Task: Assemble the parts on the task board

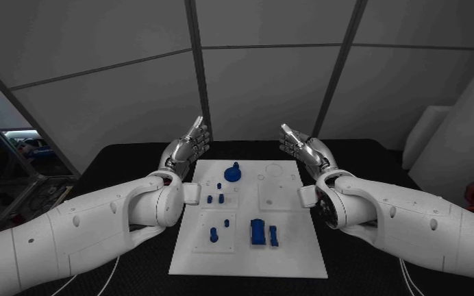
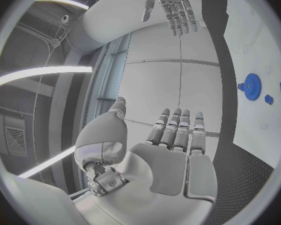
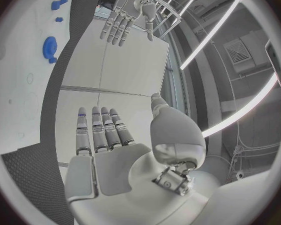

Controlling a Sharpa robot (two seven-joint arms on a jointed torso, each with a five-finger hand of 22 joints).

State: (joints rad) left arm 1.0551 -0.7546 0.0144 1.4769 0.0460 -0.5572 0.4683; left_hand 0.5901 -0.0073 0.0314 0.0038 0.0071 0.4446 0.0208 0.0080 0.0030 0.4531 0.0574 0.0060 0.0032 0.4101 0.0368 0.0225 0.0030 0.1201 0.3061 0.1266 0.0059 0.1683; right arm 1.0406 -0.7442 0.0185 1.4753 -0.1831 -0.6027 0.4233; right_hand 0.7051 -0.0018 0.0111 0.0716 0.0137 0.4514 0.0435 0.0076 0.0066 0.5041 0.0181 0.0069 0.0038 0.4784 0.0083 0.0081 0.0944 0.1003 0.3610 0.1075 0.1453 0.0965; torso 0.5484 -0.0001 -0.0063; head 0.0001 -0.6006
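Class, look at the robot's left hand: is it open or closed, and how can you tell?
Open. The left hand is raised beside the task board with fingers straight and apart, holding nothing.

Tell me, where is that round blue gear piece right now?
In the head view the blue gear stands at the far end of the white task board, between the two raised hands, nearer the left hand.

arms: white, rounded shells | left hand [image 1: 188,146], right hand [image 1: 302,146]: silver, segmented fingers | wrist joints: possibly dark
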